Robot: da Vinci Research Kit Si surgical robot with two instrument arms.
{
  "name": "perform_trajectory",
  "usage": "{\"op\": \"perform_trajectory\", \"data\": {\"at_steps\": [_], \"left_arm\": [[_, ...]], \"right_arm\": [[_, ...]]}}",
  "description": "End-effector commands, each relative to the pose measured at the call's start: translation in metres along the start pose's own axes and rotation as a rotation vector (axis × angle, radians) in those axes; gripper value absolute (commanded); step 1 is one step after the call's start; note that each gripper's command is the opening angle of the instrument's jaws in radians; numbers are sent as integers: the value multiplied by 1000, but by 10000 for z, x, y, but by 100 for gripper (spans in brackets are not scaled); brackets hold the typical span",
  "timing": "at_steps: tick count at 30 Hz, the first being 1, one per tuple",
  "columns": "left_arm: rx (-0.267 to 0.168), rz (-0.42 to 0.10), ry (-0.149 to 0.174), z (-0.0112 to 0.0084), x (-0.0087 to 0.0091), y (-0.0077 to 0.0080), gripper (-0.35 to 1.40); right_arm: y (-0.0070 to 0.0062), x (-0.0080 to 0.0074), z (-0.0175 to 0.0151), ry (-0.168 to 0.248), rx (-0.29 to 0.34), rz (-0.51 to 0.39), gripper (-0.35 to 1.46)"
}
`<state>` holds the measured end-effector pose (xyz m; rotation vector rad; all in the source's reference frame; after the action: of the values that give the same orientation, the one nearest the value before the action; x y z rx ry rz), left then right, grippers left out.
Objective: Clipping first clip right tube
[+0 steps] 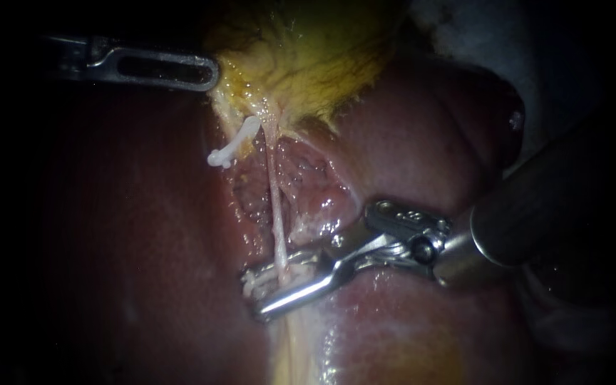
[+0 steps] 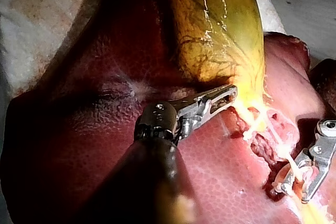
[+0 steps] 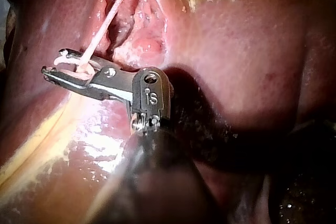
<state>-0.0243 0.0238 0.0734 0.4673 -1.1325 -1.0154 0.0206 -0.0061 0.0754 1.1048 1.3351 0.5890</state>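
Note:
My right instrument (image 1: 254,292) comes in from the right, low over the liver (image 1: 144,214). Its jaws hold a white clip (image 1: 251,285) and stand around the thin pale right tube (image 1: 274,199), which runs down from the yellow gallbladder (image 1: 308,57). The right wrist view shows the tube (image 3: 105,19) passing between the jaws (image 3: 52,64) inside the clip (image 3: 65,61). Another white clip (image 1: 233,147) sits on the strand just left of that tube. At the upper left, my left instrument (image 1: 212,73) grips the gallbladder's edge, its jaws (image 2: 231,94) shut on it.
Raw red tissue (image 1: 301,185) lies exposed between the tubes and the liver's right lobe (image 1: 422,142). Pale cloth (image 1: 465,28) shows beyond the liver at the upper right. The right instrument's thick dark shaft (image 1: 550,207) fills the right side.

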Motion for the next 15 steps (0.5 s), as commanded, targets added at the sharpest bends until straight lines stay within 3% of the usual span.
{"op": "perform_trajectory", "data": {"at_steps": [1, 2, 3, 15], "left_arm": [[0, 0, 0, 0, 0, 0, -35], [0, 0, 0, 0, 0, 0, -35], [0, 0, 0, 0, 0, 0, -35], [0, 0, 0, 0, 0, 0, -35]], "right_arm": [[0, -1, 0, -1, 1, -1, -13], [1, -1, 0, -1, 1, -1, -33], [1, -1, -1, -1, 1, -1, -35], [5, -1, -5, -15, -11, -1, -35]]}}
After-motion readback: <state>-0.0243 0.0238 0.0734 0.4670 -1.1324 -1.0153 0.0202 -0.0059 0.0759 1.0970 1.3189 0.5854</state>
